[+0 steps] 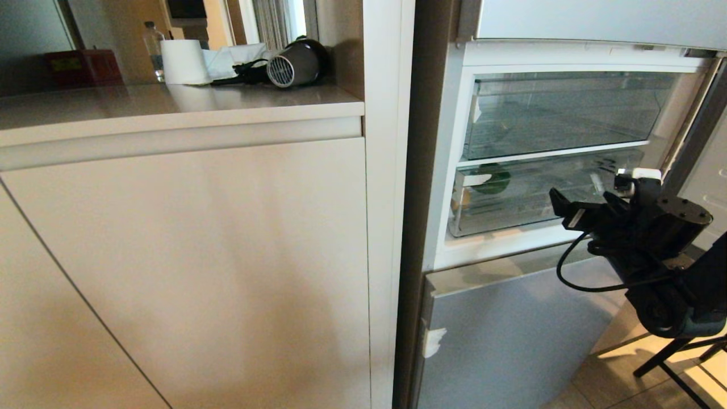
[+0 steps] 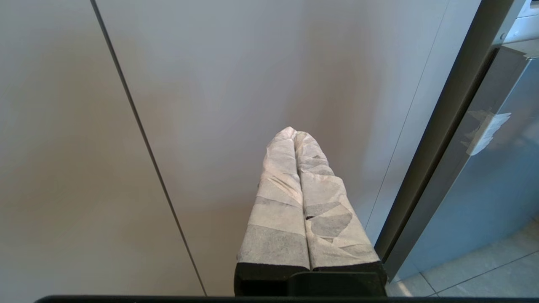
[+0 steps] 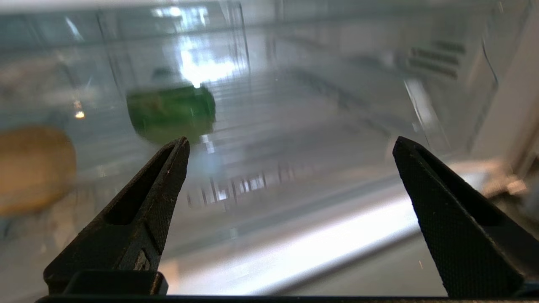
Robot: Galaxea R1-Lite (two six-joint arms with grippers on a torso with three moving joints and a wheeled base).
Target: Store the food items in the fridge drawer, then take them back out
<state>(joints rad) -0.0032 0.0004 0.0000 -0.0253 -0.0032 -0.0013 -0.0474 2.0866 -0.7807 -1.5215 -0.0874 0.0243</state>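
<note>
1. Left gripper (image 2: 294, 134) parked by the beige cabinet door (image 1: 187, 255), fingers pressed together, empty.
2. Potato (image 3: 33, 168) and bell pepper (image 3: 170, 111) lie inside the lower fridge drawer (image 1: 511, 218), at its left end.
3. Right gripper (image 3: 290, 143), jaws wide, empty, faces the drawer front. Likely storing is done; next: pull the drawer, retrieve.

Clear glossy plastic fridge drawer (image 1: 528, 199), glossy green bell pepper (image 3: 170, 111), matt black textured right pincer (image 3: 290, 145) fingers.
</note>
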